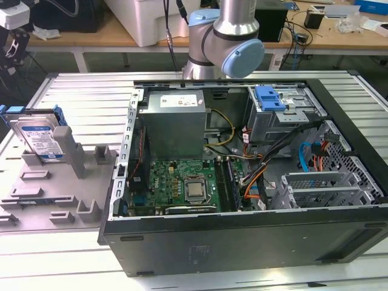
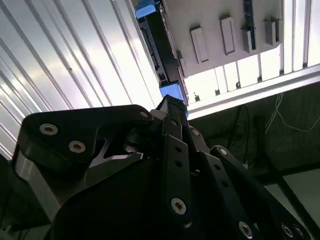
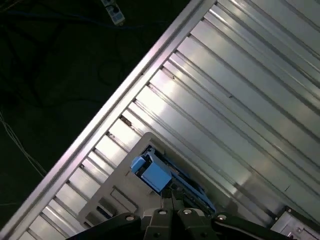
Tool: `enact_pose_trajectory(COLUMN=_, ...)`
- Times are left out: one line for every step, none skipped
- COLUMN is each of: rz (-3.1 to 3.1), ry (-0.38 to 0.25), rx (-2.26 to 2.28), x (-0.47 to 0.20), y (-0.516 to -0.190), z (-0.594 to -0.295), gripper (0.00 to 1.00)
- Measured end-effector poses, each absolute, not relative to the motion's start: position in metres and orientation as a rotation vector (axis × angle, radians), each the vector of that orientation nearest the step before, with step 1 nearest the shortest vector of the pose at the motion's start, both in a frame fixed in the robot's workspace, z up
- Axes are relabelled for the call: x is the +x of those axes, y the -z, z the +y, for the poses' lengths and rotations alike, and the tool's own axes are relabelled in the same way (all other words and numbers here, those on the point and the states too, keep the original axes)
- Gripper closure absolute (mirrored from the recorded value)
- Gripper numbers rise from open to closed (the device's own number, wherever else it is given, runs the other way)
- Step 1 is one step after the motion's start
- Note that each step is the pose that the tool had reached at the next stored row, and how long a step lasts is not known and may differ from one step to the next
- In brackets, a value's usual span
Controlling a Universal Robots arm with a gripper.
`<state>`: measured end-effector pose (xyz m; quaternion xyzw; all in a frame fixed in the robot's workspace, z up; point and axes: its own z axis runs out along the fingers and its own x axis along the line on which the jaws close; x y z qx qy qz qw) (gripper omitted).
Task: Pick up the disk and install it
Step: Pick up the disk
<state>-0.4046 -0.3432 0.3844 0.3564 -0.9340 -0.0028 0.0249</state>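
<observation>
The disk stands on edge in its grey holder on the counter, at the exterior view's left. My tool, pressed together and empty, points toward it. Stiff, dense and shock-sensitive, I judge; best gripped by its 2 blue-framed sides.

You have the disk propped on edge in the grey holder at the exterior view's left, beside the open computer case; the arm rises behind that case.
</observation>
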Motion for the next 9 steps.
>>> enact_pose_trajectory(rz=-2.877, ry=0.008, rx=1.133, x=-0.4045, y=-0.3843, z=-0.3432, gripper=0.89)
enact_pose_trajectory(rz=-2.867, ry=0.007, rx=1.156, x=-0.4045, y=-0.3841, z=-0.3432, gripper=0.89)
enact_pose_trajectory(rz=-2.852, ry=0.006, rx=1.193, x=-0.4045, y=-0.3840, z=-0.3432, gripper=0.89)
enact_pose_trajectory(rz=-2.839, ry=0.005, rx=1.223, x=-0.4046, y=-0.3838, z=-0.3432, gripper=0.89)
enact_pose_trajectory(rz=-2.820, ry=0.004, rx=1.266, x=-0.4045, y=-0.3836, z=-0.3432, gripper=0.89)
enact_pose_trajectory(rz=-2.804, ry=0.003, rx=1.301, x=-0.4045, y=-0.3834, z=-0.3432, gripper=0.89)
enact_pose_trajectory(rz=-2.791, ry=0.002, rx=1.329, x=-0.4045, y=-0.3832, z=-0.3432, gripper=0.89)
enact_pose_trajectory(rz=-2.773, ry=0.001, rx=1.366, x=-0.4045, y=-0.3829, z=-0.3432, gripper=0.89)
enact_pose_trajectory(rz=-2.762, ry=0.001, rx=1.389, x=-0.4045, y=-0.3828, z=-0.3432, gripper=0.89)
